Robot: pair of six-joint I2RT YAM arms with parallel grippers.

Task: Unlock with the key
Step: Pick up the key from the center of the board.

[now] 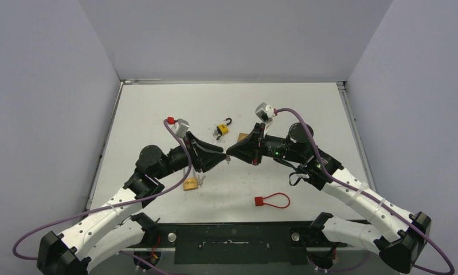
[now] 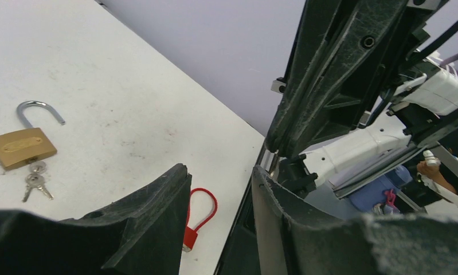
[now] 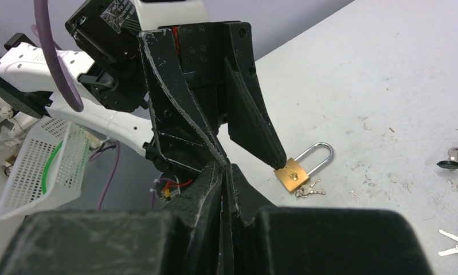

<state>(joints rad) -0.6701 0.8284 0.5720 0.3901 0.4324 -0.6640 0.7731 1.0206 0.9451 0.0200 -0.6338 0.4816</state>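
Both arms meet tip to tip above the middle of the table. My right gripper [image 1: 231,154] [image 3: 225,166] is shut, and a small silvery key [image 1: 229,160] [image 2: 274,162] pokes out at its tip. My left gripper [image 1: 222,152] [image 2: 219,172] faces it, open, with nothing between its fingers; the right fingertips sit just beyond its right-hand finger. A brass padlock [image 1: 190,184] [image 2: 20,147] [image 3: 292,173] lies flat below the left gripper, its shackle closed and a small bunch of keys [image 2: 36,182] [image 3: 310,191] at its base.
A yellow-and-black padlock [image 1: 222,129] lies behind the grippers. A red cable lock [image 1: 272,201] [image 2: 196,220] lies near the front edge. Loose keys [image 3: 455,243] lie to the right in the right wrist view. A tan object [image 1: 243,137] is half hidden under the right arm.
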